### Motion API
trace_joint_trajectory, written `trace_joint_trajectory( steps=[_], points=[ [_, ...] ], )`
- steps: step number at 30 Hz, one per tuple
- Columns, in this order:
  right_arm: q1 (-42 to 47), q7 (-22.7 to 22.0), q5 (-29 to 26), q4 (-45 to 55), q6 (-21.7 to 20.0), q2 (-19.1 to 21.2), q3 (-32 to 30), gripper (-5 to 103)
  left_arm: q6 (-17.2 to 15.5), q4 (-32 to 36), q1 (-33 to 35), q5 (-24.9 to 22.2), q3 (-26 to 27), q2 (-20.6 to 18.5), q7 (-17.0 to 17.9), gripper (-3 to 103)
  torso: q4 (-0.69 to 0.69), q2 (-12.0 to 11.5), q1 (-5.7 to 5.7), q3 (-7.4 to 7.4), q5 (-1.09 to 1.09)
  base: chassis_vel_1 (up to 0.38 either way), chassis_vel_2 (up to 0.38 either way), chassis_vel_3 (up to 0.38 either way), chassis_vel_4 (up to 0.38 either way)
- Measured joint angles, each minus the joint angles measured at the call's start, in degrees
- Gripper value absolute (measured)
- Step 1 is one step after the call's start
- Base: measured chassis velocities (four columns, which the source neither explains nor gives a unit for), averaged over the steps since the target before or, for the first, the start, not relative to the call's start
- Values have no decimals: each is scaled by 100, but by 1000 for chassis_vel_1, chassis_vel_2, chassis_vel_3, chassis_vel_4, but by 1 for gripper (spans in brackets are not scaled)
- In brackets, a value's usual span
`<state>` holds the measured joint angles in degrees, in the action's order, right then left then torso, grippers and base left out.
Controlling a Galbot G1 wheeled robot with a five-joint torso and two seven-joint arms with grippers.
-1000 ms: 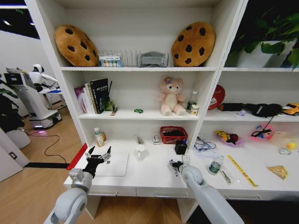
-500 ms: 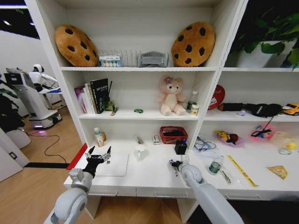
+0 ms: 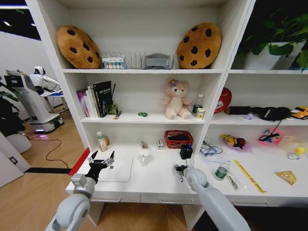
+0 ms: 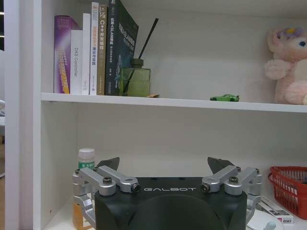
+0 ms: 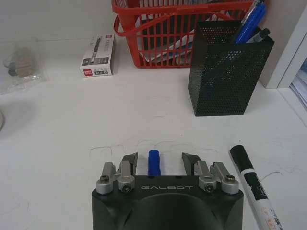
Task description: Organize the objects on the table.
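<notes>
Landmark: pink plush bear (image 3: 176, 99), seated on the middle shelf. Two cookie-shaped cushions (image 3: 77, 46) lean on the shelf above it, one to each side. Row of upright books (image 3: 95, 98) sits on the bear's shelf, far to its left, with a green reed-diffuser bottle (image 4: 135, 80) just beside them. Red basket (image 3: 178, 138) sits directly below the bear. A small white box (image 5: 98, 62) lies beside that basket.

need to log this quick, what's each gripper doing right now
Left gripper: open, holding nothing, above the laptop.
Right gripper: open around a blue pen lying on the table.
</notes>
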<state>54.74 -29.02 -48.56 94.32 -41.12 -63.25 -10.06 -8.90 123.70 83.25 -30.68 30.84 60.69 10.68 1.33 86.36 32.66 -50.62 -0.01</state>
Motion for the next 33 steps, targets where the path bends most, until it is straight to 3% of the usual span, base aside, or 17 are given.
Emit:
trace_joint_trajectory(
  steps=[7, 9, 14, 17, 21, 33],
  points=[
    [-9, -58, -50, 23, -87, 19, 10, 54, 0, 0, 0, 0, 0, 0, 0, 100, 0, 0, 0, 0, 0, 0, 0, 0, 0],
    [-11, -76, -48, 23, -91, 23, 12, 44, 0, 0, 0, 0, 0, 0, 0, 100, 0, 0, 0, 0, 0, 0, 0, 0, 0],
    [-9, -78, -30, 20, -85, 46, 21, 33, 0, 0, 0, 0, 0, 0, 0, 100, 0, 0, 0, 0, 1, 0, 0, 0, 0],
    [-9, -80, -24, 16, -80, 54, 30, 18, 0, 0, 0, 0, 0, 0, 0, 100, 0, 0, 0, 0, 1, 0, 0, 0, 0],
    [-7, -112, -22, 32, -80, 50, 48, 8, 0, 0, 0, 0, 0, 0, 0, 100, 0, 0, 0, 0, 1, 0, 0, 0, 0],
    [0, -144, 59, 96, 43, 33, 39, 8, 0, 1, 0, 0, 0, 0, 0, 100, 0, -1, 0, -2, 4, 0, 0, 0, 0]
  ],
)
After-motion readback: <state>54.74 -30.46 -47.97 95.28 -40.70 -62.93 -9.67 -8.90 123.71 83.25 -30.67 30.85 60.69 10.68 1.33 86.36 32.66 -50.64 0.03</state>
